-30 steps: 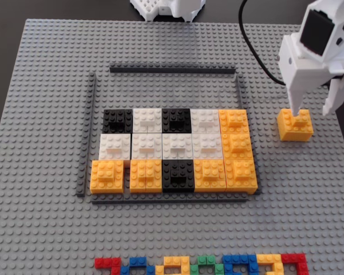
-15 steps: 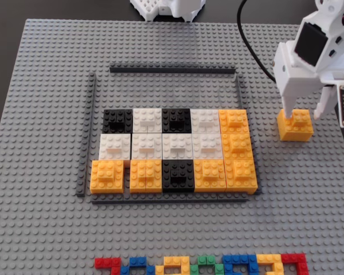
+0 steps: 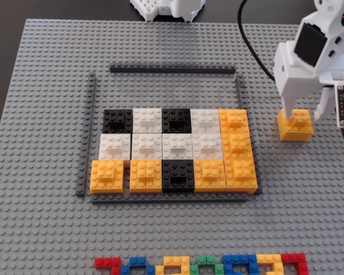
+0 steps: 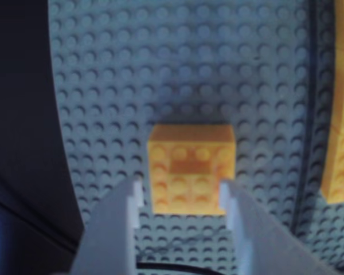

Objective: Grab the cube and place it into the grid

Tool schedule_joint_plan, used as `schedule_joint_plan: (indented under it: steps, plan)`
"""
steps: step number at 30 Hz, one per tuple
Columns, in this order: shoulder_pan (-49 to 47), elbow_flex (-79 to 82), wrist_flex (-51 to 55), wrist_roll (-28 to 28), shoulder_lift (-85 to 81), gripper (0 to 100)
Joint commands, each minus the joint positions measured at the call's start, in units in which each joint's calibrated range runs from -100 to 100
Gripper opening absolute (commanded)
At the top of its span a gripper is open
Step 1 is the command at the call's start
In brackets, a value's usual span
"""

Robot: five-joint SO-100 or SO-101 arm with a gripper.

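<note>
The orange-yellow cube (image 3: pixel 295 124) stands alone on the grey studded baseplate (image 3: pixel 46 114), to the right of the grid (image 3: pixel 146 146) in the fixed view. My white gripper (image 3: pixel 303 114) is down over it, open, one finger on each side. In the wrist view the cube (image 4: pixel 190 169) lies between the fingertips (image 4: pixel 136 197): the left one has a thin gap to it and the right one is at its edge. The grid's orange column (image 4: pixel 339 114) and its dark frame strip (image 4: pixel 311 114) show at the right edge of the wrist view.
A row of small multicoloured bricks (image 3: pixel 200 265) lies along the baseplate's front edge. The arm's white base (image 3: pixel 166 8) and a black cable (image 3: pixel 253 51) are at the back. Inside the dark frame strips (image 3: pixel 172 70), bare plate lies behind the grid's rows.
Over the last second my gripper has come down and its fingers now straddle the cube. The cube has not moved.
</note>
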Motion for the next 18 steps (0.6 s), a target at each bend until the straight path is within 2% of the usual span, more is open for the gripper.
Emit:
schedule_joint_plan:
  steps: [1,18]
  plan:
    - [-0.57,-0.57,-0.56,-0.1,-1.68,16]
    - [-0.5,0.88,-1.05,0.29,-0.57,11]
